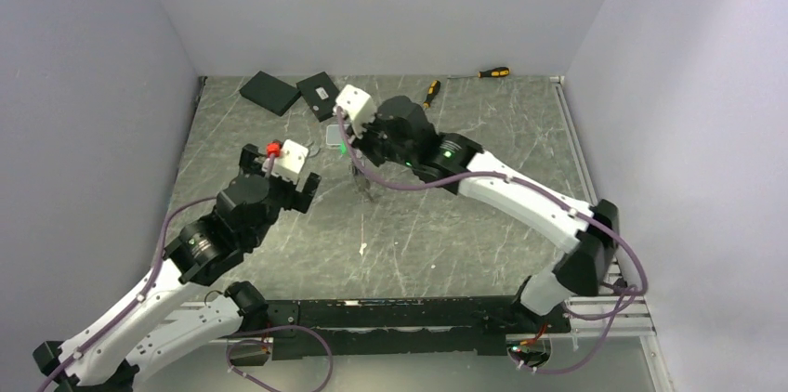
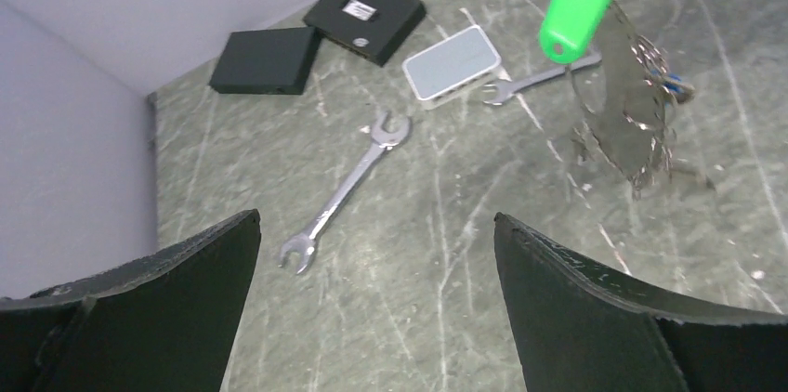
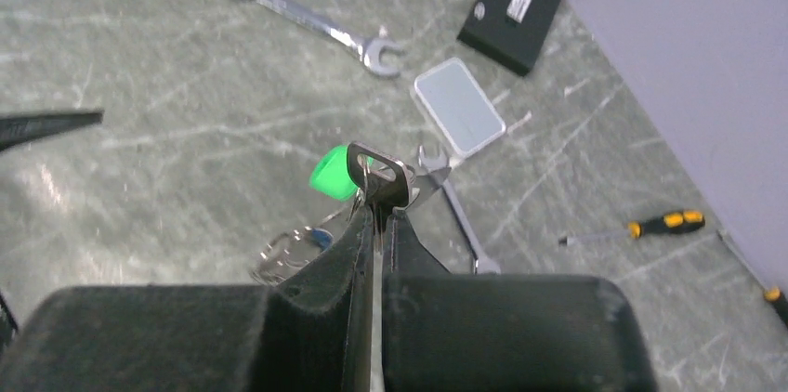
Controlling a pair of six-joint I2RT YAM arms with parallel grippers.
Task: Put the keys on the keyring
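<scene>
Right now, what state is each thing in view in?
Left end effector: open, empty.
Right end effector: shut on key.
Key: pinched, off the table.
Green tag: hanging by that key.
Keyring: dangling under the right end effector.
Other keys: bunched on the keyring.
Long wrench: flat on table.
Short wrench: flat on table.
Screwdrivers: lying at far edge.

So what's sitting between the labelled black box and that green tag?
A pale flat box, with the head of a short wrench by the edge nearest the green tag. The right wrist view shows it best.
</scene>
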